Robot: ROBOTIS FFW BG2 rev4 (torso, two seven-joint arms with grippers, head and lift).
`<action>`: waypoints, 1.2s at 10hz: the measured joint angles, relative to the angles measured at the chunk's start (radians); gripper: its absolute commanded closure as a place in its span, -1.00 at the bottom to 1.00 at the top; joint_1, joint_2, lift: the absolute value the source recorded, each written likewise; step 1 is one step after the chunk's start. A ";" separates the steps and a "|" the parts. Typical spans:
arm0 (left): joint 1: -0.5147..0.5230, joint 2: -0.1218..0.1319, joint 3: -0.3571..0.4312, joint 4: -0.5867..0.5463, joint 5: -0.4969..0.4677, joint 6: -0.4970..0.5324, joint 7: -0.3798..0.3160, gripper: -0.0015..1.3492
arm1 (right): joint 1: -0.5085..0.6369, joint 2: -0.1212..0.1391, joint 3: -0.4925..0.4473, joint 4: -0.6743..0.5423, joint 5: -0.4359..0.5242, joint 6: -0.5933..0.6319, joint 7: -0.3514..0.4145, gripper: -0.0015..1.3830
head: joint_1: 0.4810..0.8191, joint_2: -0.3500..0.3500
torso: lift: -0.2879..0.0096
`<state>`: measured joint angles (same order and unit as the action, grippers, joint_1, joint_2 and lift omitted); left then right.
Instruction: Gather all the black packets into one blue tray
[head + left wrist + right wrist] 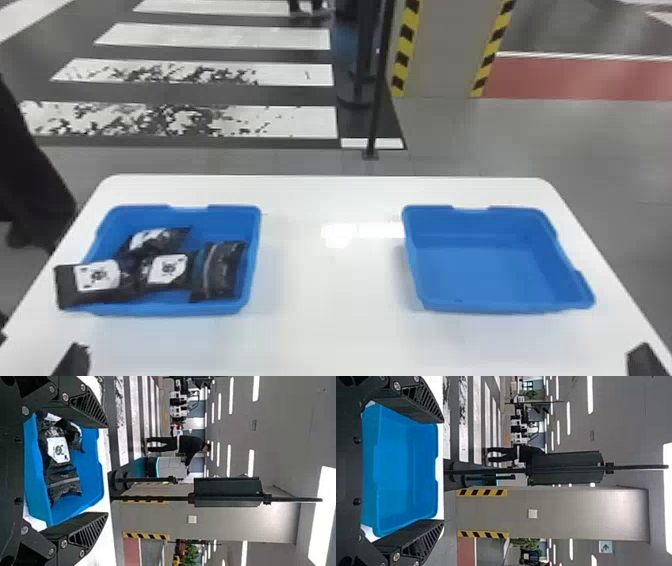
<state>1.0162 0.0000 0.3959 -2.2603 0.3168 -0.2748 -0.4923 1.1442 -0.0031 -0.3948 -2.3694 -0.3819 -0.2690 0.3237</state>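
While showing spread fingers on near left gripper (40, 340) and near right gripper (644, 361), has black packets (169, 270) heaped in left blue tray (167, 309) (one jutting past near left rim), with broad white table (330, 285) before right blue tray (490, 275).

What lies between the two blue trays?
In the head view, white tabletop carrying a bright reflection stretches from the left tray to the right tray.

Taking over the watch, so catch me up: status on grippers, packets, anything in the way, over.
Left gripper, right gripper: both open, holding nothing. Four black packets seen in left tray, one jutting past its rim. No obstruction seen.
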 measured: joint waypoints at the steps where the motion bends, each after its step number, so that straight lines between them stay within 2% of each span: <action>1: -0.002 0.000 -0.009 0.000 -0.002 0.007 0.000 -0.60 | -0.002 0.000 0.000 0.001 0.003 0.001 0.000 -0.81 | 0.27 -0.18 | 0.20; 6: -0.020 0.000 -0.020 0.001 -0.018 0.041 0.000 -0.60 | -0.022 0.000 0.004 0.016 0.000 0.001 0.000 -0.81 | 0.27 -0.22 | 0.20; 12: -0.025 0.000 -0.003 0.001 -0.011 0.036 0.000 -0.60 | -0.016 0.000 0.020 0.005 -0.006 0.001 0.000 -0.81 | 0.27 -0.13 | 0.20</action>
<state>0.9914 0.0000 0.3924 -2.2592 0.3055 -0.2389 -0.4924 1.1282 -0.0031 -0.3751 -2.3643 -0.3878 -0.2676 0.3237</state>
